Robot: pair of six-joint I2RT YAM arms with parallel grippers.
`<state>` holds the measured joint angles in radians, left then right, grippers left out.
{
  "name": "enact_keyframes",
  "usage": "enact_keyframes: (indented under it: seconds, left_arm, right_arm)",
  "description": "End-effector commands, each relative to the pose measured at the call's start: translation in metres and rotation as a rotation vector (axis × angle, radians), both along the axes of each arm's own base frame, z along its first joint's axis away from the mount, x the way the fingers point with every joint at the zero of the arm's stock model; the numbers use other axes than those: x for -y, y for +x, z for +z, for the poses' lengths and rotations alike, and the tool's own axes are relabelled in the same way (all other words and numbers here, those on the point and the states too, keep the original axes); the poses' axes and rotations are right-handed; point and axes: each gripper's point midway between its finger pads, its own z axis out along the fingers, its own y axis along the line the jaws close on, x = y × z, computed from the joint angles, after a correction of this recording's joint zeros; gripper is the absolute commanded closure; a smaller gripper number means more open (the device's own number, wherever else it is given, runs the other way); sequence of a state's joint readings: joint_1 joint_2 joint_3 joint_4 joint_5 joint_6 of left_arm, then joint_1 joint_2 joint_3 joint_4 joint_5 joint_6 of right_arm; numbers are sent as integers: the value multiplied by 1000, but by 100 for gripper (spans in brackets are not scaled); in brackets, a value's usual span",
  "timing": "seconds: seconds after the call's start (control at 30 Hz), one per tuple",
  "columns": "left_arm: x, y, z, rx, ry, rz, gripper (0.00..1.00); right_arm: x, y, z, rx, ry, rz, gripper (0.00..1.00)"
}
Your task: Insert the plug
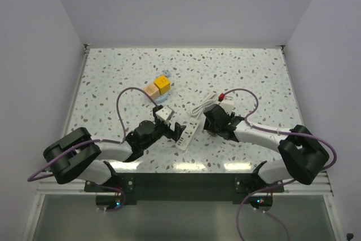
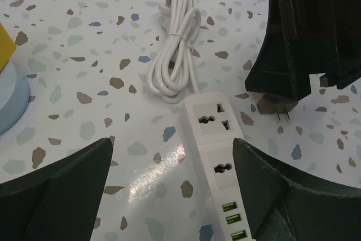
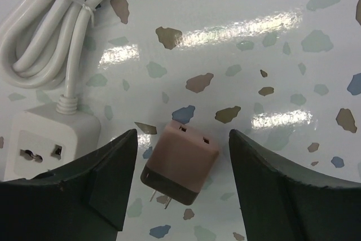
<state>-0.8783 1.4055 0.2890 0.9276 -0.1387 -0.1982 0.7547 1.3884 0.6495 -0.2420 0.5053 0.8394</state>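
Speckled terrazzo covers the bench [image 1: 113, 71], walled in plain white on three sides. Nearest the arm bases, the left pincer [image 2: 172, 145] is spread wide just left of the white power strip [image 2: 211, 139], one finger by its left edge. It grips nothing.

The strip runs away from the bases with its sockets facing up. Green USB ports sit at the near end and two universal sockets lie beyond them.

Just right of the strip's far socket, and not touching it, is the plug [image 3: 183, 162]. It is a small dusty-pink box between the fingers of the right pincer [image 3: 183, 134]. Those fingers bracket it loosely, with bench showing on both sides, so I judge it straddled and not yet clamped. Its prongs point back toward the bases, roughly along the strip's length, and not down at a socket.

The right arm is plainly the nearer one. To my eye it must close on the plug, lift it, tip the prongs downward and carry it left over a socket.

Beyond the strip's far end lies its tied cord bundle [image 2: 175, 55], close to that path. Farther off to the left, the peach cube [image 1: 151, 90] and yellow cube [image 1: 163, 84] are well out of the way.
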Motion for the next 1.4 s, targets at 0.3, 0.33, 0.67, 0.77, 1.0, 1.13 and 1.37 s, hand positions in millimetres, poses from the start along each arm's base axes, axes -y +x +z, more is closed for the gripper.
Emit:
enact_keyframes:
  seconds: [0.3, 0.33, 0.67, 0.77, 1.0, 1.13, 1.37]
  left_arm:
    - [-3, -3, 14, 50, -45, -1, 7]
    - [-4, -3, 13, 49, -44, 0, 7]
    - [1, -12, 14, 47, -60, -53, 7]
    - [7, -24, 18, 55, -81, -127, 7]
    - [34, -48, 33, 28, -191, -306, 7]
    - [46, -39, 32, -26, -224, -287, 7]
    - [73, -12, 36, -80, -278, -237, 7]
  right_arm:
    - [-7, 2, -9, -45, -10, -37, 51]
    - [-8, 2, -11, -50, -8, -34, 53]
    - [-23, 20, 15, 29, -10, 72, 100]
    - [-28, 32, 39, 100, -15, 116, 100]
    - [-51, 54, 86, 251, 49, 192, 100]
    - [-69, 59, 98, 287, 121, 246, 100]
    - [-97, 58, 111, 322, 233, 339, 100]
